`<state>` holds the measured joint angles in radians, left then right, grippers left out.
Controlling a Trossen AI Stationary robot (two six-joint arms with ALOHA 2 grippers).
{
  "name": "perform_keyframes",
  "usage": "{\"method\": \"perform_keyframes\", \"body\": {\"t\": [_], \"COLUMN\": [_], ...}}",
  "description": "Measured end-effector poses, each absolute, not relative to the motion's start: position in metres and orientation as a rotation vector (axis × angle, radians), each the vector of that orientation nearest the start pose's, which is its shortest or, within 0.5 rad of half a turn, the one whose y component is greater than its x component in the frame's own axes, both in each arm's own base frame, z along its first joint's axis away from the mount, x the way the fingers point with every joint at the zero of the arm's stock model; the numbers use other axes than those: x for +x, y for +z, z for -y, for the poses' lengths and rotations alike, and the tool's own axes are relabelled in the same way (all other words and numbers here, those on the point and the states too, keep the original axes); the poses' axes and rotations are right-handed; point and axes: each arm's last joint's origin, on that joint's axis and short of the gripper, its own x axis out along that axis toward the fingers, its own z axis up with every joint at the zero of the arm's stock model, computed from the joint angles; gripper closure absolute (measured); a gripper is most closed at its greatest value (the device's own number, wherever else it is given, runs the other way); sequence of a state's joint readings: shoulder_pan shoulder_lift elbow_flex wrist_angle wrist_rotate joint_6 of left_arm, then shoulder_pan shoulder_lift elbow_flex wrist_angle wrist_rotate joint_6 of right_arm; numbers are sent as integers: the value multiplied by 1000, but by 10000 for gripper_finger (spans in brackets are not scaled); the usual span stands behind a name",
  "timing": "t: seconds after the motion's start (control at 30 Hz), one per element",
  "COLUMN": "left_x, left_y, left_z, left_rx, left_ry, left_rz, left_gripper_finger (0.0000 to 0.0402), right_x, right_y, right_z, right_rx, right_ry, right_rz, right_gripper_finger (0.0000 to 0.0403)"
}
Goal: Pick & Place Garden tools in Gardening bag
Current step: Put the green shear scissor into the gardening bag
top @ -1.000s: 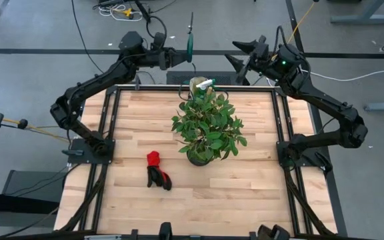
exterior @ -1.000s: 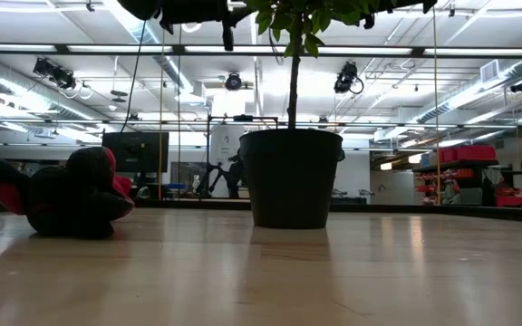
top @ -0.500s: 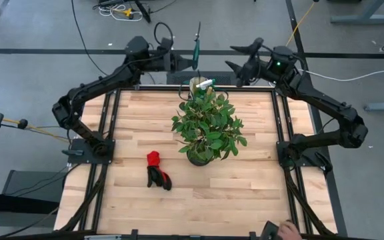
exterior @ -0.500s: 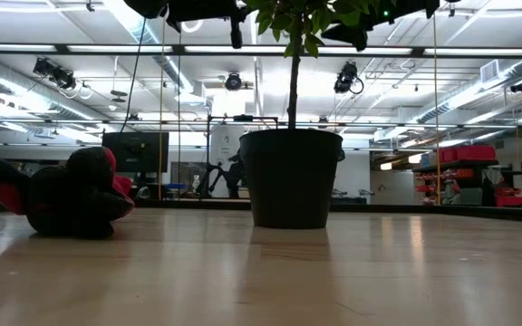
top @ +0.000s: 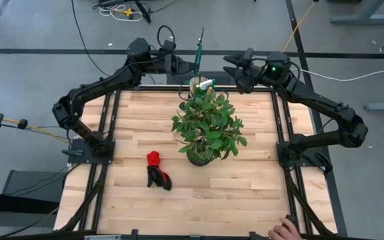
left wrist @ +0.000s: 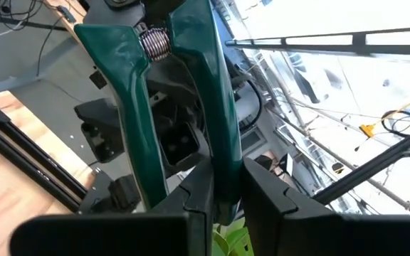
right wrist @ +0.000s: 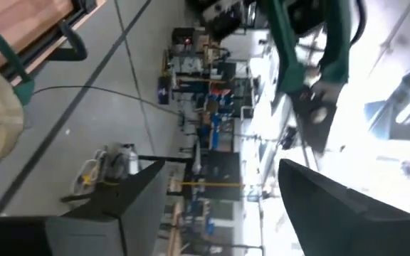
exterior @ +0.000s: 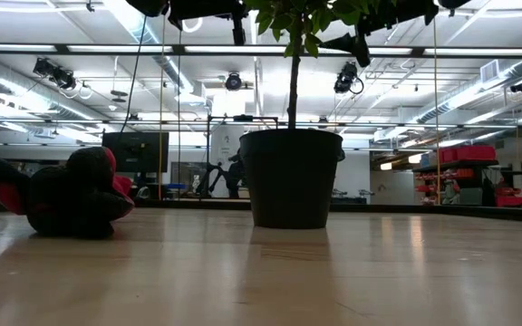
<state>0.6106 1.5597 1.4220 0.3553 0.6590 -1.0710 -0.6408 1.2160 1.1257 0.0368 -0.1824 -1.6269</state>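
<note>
On table [top: 252, 173]: one plant [top: 207, 127], one glove pair [top: 157, 171].

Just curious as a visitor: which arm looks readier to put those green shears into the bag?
Probably the left. Its tool is shut on the green-handled shears just behind the tan gardening bag. The right tool hangs open and empty beside them.

Green-handled pruning shears [top: 197, 48], handles sprung apart, are held about level above the table's far edge. The tan gardening bag [top: 197, 85], with a spray bottle [top: 207, 83] protruding, stands below them. Red-and-black gloves [top: 157, 171] lie crumpled on the tabletop.
</note>
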Motion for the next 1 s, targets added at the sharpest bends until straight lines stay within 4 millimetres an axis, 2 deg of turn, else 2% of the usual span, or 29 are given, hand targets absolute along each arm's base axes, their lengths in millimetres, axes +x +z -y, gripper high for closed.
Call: {"method": "perform_keyframes", "body": {"t": [0.17,0.43,1.0], "left_x": [302,306,329], "left_y": [413,412,395], "left_z": [-189,-185,-182], "left_rx": [-981,-1009,-1101], "left_ry": [-154,-174,-230], "left_rz": [117,106,76], "left_gripper_finger": [346,345,345], "right_x": [228,236,264], "right_y": [387,388,375], "right_z": [151,141,139], "right_rx": [-1653,-1668,-1716], "right_ry": [-297,-233,-206], "right_rz": [-359,-259,-205], "right_gripper_finger": [151,173,154]}}
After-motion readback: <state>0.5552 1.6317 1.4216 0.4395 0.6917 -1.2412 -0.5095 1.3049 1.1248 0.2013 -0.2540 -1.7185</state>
